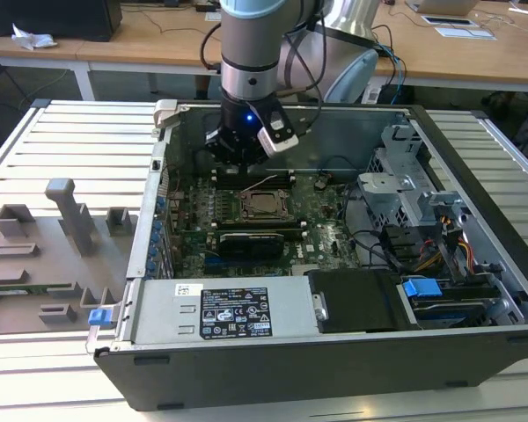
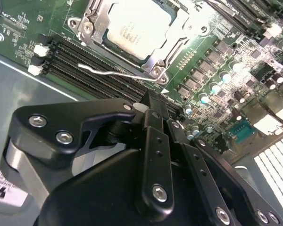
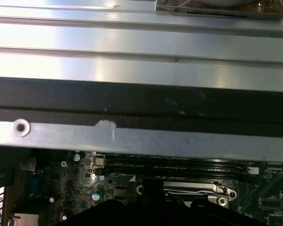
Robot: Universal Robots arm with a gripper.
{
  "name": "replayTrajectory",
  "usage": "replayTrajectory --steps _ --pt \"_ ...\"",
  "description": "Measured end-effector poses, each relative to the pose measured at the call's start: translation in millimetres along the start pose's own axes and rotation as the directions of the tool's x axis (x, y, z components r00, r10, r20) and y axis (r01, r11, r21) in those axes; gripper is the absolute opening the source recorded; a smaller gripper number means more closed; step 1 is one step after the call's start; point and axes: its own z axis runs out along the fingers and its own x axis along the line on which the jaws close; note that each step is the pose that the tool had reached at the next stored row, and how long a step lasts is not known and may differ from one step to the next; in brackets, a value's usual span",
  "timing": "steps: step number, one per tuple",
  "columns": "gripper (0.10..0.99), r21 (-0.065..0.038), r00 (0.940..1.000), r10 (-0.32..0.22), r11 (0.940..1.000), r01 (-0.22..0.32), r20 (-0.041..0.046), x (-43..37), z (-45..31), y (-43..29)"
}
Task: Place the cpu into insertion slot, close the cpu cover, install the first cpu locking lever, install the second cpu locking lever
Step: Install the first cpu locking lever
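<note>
The cpu [image 2: 137, 26], with its pale silver top, lies in the insertion slot [image 2: 154, 70] on the green board. The cpu cover [image 2: 98, 24] lies flat around it as a metal frame. One thin silver locking lever [image 2: 114, 71] sticks out loose over the black memory slots [image 2: 80, 59], unlatched. My gripper [image 2: 153, 101] hangs just beside the socket, close to that lever, its black fingers [image 2: 156, 141] shut together with nothing between them. In the exterior view the gripper [image 1: 246, 145] is inside the open case, behind the cpu [image 1: 264, 205].
The case's metal wall [image 3: 141, 136] stands close behind the gripper. A long black card [image 1: 251, 242] lies in front of the socket. A power supply [image 1: 220, 312] is at the front, and a drive cage [image 1: 405, 176] with cables at the exterior view's right. A grey fixture [image 1: 62, 229] sits outside the case.
</note>
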Motion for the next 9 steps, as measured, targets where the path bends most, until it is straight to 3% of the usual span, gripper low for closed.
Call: replayTrajectory --steps 6,9 --pt "0.106 0.000 1.0000 0.000 1.0000 0.000 0.0001 -0.2 8.7 -0.7" --pt "0.106 0.000 1.0000 -0.002 1.0000 0.002 -0.0002 -11.0 10.3 0.4"
